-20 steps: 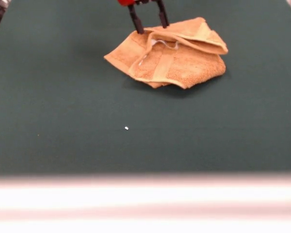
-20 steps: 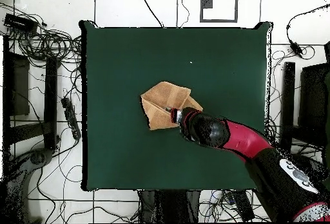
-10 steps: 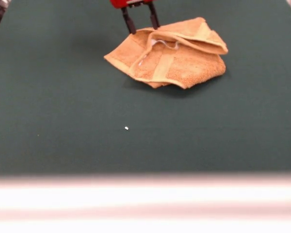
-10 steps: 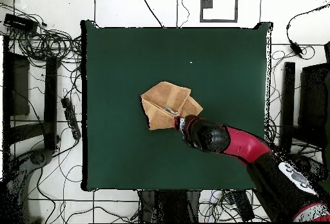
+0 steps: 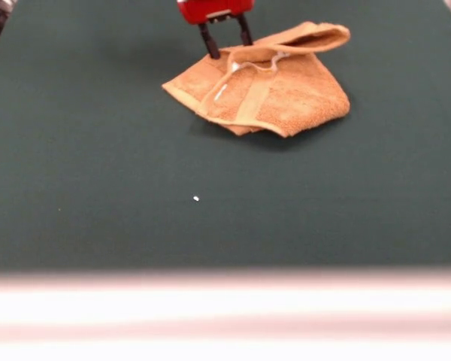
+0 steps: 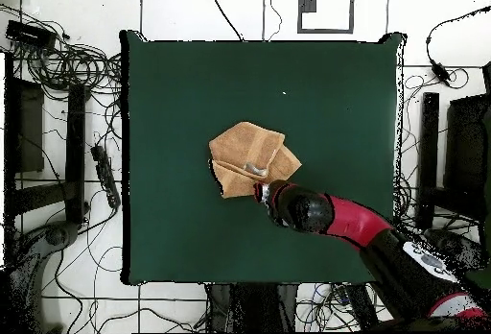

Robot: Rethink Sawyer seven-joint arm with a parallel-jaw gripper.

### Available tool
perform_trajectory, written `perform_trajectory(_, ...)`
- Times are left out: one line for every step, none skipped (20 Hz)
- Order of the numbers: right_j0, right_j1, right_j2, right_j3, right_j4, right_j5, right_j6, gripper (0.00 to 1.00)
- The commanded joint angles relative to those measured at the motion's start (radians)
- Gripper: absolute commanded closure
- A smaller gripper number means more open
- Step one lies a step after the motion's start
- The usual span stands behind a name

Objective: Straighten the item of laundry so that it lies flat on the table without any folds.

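Midway across the dark green table (image 5: 98, 150), the orange-tan towel (image 5: 267, 86) lies bunched and folded over itself, roughly central between the side edges and well back from the pale whitish front edge (image 5: 225, 308) in the front view. Its far portion is rolled into a raised fold along the top, a flat woven border band (image 5: 252, 101) runs down the near layer, and a small white sewn-in label (image 5: 222, 92) shows beside that band. From above, the towel (image 6: 251, 157) is a crumpled, roughly diamond-shaped patch near the table's (image 6: 173, 90) centre, clear of all four edges.

Behind the towel's far edge in the front view, the gripper (image 5: 226, 43) stands with its two dark fingers (image 5: 209, 43) spread apart, tips at the cloth's rim, holding nothing that can be made out. Overhead, the red and black arm (image 6: 350, 223) reaches in from the table's lower right corner, with the gripper (image 6: 259, 191) at the towel's lower edge. A small white speck (image 5: 196, 198) sits on the bare cloth nearer the front edge, well apart from the towel. Cables (image 6: 67, 61) lie tangled on the floor beyond the table's left edge in the overhead view.
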Motion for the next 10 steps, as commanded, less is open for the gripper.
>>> perform_trajectory(0.026,0.065,0.053,-0.033,0.013,-0.027,0.107,0.00)
perform_trajectory(0.023,0.066,0.055,-0.031,0.013,-0.030,0.107,0.00)
perform_trajectory(0.021,0.066,0.057,-0.028,0.012,-0.033,0.107,0.00)
perform_trajectory(0.018,0.065,0.060,-0.027,0.013,-0.033,0.107,0.00)
perform_trajectory(0.015,0.061,0.062,-0.018,0.012,-0.036,0.108,0.00)
perform_trajectory(0.013,0.056,0.064,-0.015,0.013,-0.031,0.107,0.00)
perform_trajectory(0.009,0.052,0.066,-0.009,0.013,-0.029,0.106,0.00)
perform_trajectory(0.005,0.048,0.069,-0.003,0.014,-0.028,0.106,0.00)
perform_trajectory(0.003,0.047,0.070,0.004,0.013,-0.030,0.108,0.00)
perform_trajectory(-0.001,0.044,0.073,0.008,0.016,-0.027,0.109,0.00)
